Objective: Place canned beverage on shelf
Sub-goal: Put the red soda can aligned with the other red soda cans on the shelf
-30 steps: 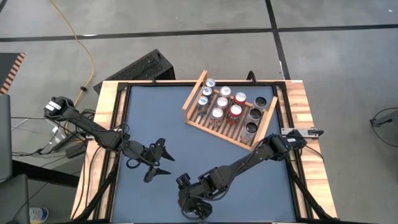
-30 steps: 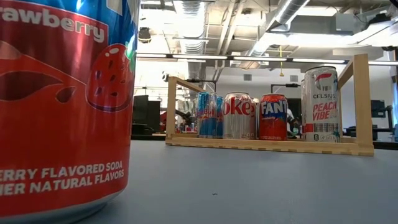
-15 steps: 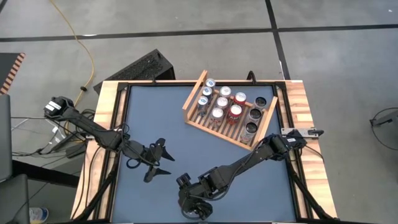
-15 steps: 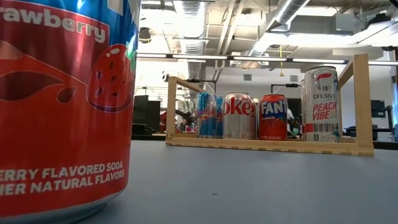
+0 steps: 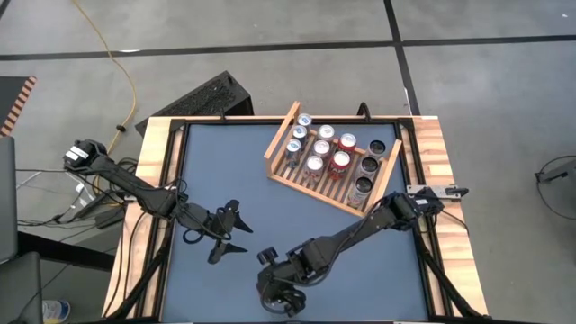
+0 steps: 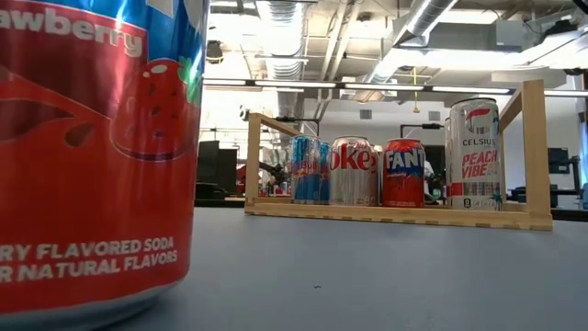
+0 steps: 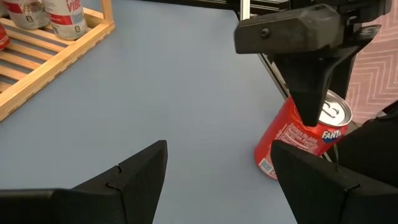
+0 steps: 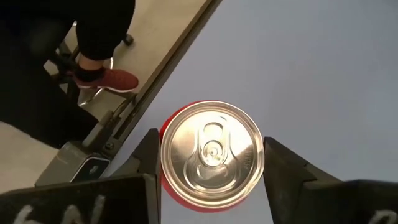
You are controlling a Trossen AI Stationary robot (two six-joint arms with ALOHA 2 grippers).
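A red strawberry-soda can (image 6: 92, 156) stands close to the table's near edge; its silver top (image 8: 211, 152) shows in the right wrist view. My right gripper (image 5: 279, 292) is over it, with one finger on either side of the can's top. The high view hides the can under that gripper. The wooden shelf (image 5: 315, 191) lies at the far right of the table and holds several cans (image 6: 404, 172) upright on its slats. My left gripper (image 5: 236, 232) hovers open at the table's left, pointing toward the red can (image 7: 298, 140). My right gripper has the can's upper wall, just below the rim (image 8: 163, 171), between its two fingers (image 7: 311, 102) on opposite sides. The fingers come from above, slanting down. The can's base is on the table, and it leans a little.
Open blue tabletop (image 5: 252, 180) lies between the red can and the shelf. A wooden frame (image 5: 153, 180) rims the table. Beyond the near edge a person's red shoe (image 8: 102, 79) shows on the floor.
In the low view the red can's label has shifted a little to the left: the can has turned slightly while its base stays on the table. My left arm has kept still.
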